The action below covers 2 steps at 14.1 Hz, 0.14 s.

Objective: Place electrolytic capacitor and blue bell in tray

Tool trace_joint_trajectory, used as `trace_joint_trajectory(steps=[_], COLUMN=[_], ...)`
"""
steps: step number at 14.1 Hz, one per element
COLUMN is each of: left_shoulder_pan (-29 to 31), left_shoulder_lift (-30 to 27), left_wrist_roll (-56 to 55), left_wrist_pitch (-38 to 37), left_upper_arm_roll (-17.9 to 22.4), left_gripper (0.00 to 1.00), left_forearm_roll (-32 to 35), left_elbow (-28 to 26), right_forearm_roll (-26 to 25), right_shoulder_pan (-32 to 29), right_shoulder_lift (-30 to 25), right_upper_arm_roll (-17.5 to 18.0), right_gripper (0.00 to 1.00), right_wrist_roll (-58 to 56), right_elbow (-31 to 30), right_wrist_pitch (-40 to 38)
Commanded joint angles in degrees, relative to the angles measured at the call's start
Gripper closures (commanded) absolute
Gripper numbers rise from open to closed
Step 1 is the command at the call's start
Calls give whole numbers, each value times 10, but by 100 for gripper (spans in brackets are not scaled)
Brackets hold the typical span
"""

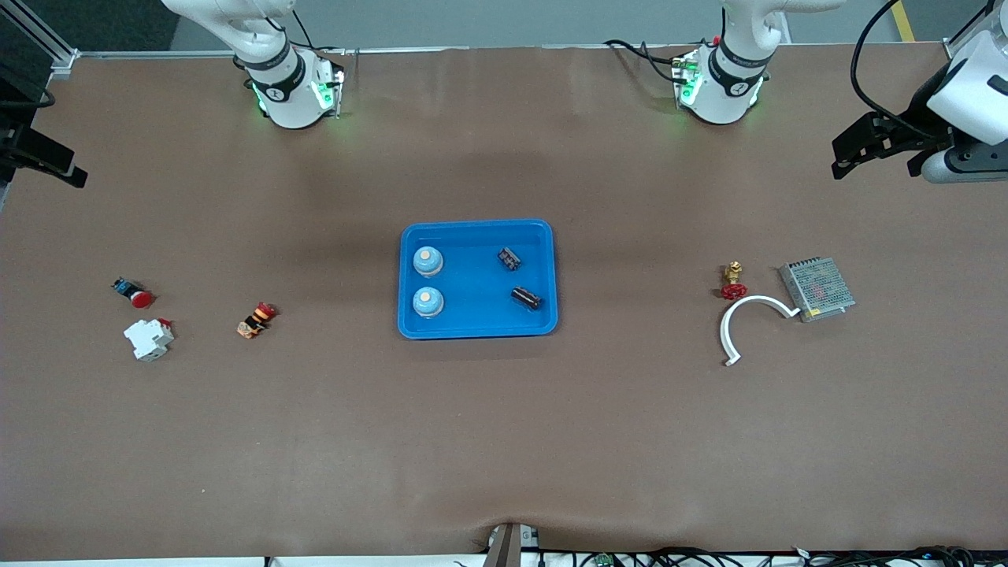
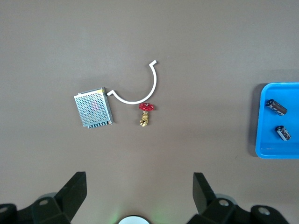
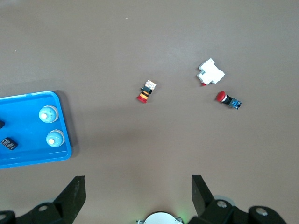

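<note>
The bright blue tray (image 1: 477,226) lies at the table's middle. In it stand two blue bells (image 1: 428,261) (image 1: 428,302) toward the right arm's end. Two dark electrolytic capacitors (image 1: 509,257) (image 1: 526,298) lie in it toward the left arm's end. My left gripper (image 2: 139,184) hangs open and empty over bare table at its own end, and shows in the front view as well (image 1: 874,167). My right gripper (image 3: 138,186) hangs open and empty over its end of the table (image 1: 47,161). Both arms are well away from the tray.
Toward the right arm's end lie a red push button (image 1: 135,294), a white breaker (image 1: 148,339) and an orange-red switch (image 1: 255,320). Toward the left arm's end lie a brass valve (image 1: 733,281), a white curved clip (image 1: 744,323) and a metal mesh box (image 1: 817,288).
</note>
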Motion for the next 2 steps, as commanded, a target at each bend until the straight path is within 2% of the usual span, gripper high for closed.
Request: trace_joint_trajectory(steps=[1,2], left_shoulder_pan=[1,1], left_shoulder_lift=[2,2], left_wrist_roll=[13,12], left_wrist_pitch=[-7,-7], left_upper_arm_roll=[2,2], left_gripper=[0,0], left_forearm_roll=[-7,-7], left_elbow=[11,11], right_forearm_roll=[-8,-7], right_shoulder_pan=[-9,-10], right_shoulder_lift=[0,0], right_upper_arm_roll=[10,10], right_gripper=[0,0], right_wrist_roll=[7,7], right_elbow=[10,10], right_wrist_pitch=[-9,-9])
